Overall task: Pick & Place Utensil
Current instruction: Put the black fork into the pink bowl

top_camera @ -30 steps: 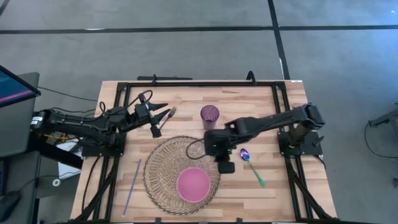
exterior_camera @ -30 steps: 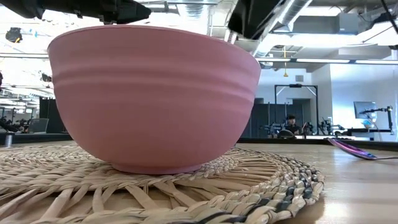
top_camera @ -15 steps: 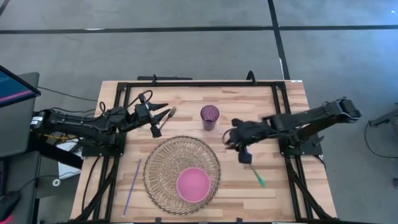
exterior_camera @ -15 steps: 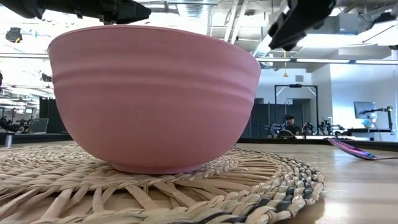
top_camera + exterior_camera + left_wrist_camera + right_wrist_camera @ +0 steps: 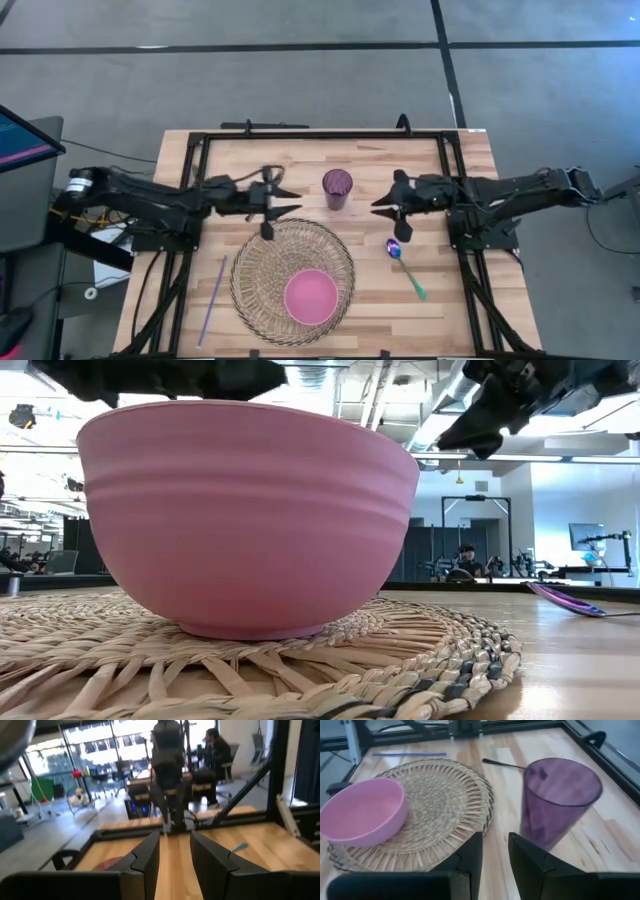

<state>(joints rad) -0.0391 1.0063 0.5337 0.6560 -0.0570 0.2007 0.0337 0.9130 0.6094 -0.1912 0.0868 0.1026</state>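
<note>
A spoon with a green handle and a shiny purple bowl lies flat on the table, right of the woven mat; it also shows in the low view. A pink bowl stands on the mat. A purple cup stands upright between the two grippers. My left gripper is open, just left of the cup and above the mat's far edge. My right gripper is open, just right of the cup, with the spoon nearer the near edge. A thin dark utensil lies left of the cup.
A purple straw lies near the table's left near corner. Black frame rails run along the table's far, left and right sides. Bare wood shows around the spoon toward the near right corner. A person sits far off in the room.
My right gripper has drawn back from above the mat's right edge beside the spoon, going toward the far right, and has turned level to face the cup. My left gripper has moved right toward the cup. The spoon has stayed where it lay.
</note>
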